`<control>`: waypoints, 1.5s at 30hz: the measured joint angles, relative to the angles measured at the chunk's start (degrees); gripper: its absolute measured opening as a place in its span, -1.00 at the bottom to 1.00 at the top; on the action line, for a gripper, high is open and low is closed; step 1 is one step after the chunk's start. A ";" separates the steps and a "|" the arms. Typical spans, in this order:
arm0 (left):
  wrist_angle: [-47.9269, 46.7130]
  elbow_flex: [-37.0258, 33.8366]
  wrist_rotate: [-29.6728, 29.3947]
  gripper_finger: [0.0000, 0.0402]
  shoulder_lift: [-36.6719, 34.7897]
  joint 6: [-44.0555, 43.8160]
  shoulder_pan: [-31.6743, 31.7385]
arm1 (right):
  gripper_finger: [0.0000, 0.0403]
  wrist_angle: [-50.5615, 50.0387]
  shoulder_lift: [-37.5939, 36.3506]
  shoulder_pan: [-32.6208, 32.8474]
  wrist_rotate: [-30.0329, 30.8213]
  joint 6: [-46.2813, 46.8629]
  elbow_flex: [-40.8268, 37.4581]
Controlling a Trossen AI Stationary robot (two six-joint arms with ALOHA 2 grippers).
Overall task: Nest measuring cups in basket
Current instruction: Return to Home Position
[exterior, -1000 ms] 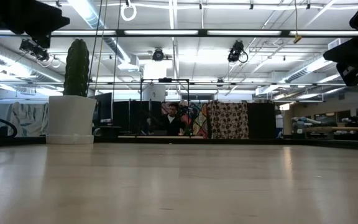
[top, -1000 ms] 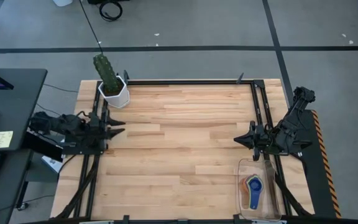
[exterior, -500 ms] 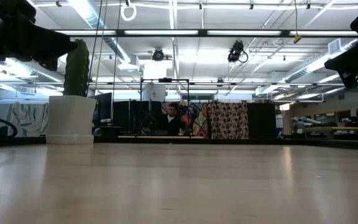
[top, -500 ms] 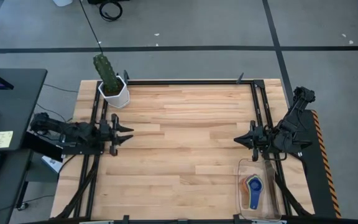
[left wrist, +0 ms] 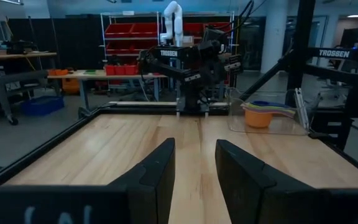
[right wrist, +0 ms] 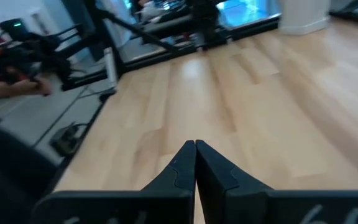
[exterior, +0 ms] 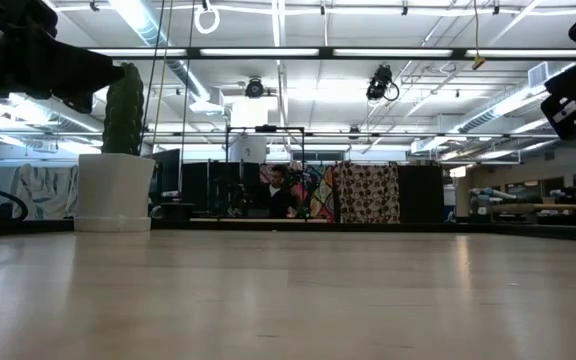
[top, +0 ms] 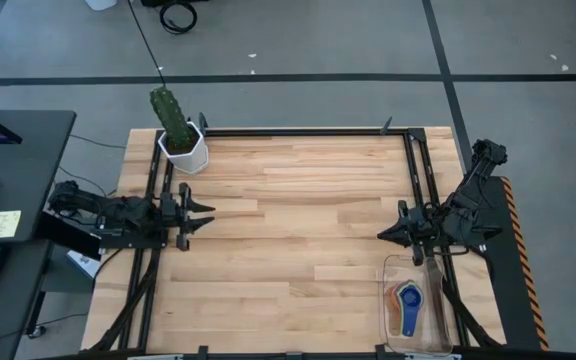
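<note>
Measuring cups [top: 408, 302] lie nested inside the basket [top: 387, 310] by the right arm's base; right gripper [top: 381, 233] pinched closed, empty, just beside its rim; left gripper [top: 205, 213] spread, empty, well apart; I worry a careless right-arm swing clips the basket, tipping the stack.

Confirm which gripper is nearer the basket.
Right. The right gripper hangs just beside a corner of the basket; the left gripper is across the table, at its opposite edge.
</note>
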 joint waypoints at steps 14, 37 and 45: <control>3.22 -0.11 0.00 -0.40 0.00 -0.65 0.02 | -0.93 0.43 0.00 -0.01 -16.25 -0.15 0.00; 3.60 -0.13 0.02 -0.40 0.00 -0.62 0.00 | -0.94 0.41 0.00 -0.01 -19.42 -0.17 0.00; 3.64 -0.13 0.02 -0.40 0.00 -0.60 0.00 | -0.94 0.41 0.00 -0.02 -19.42 -0.17 0.00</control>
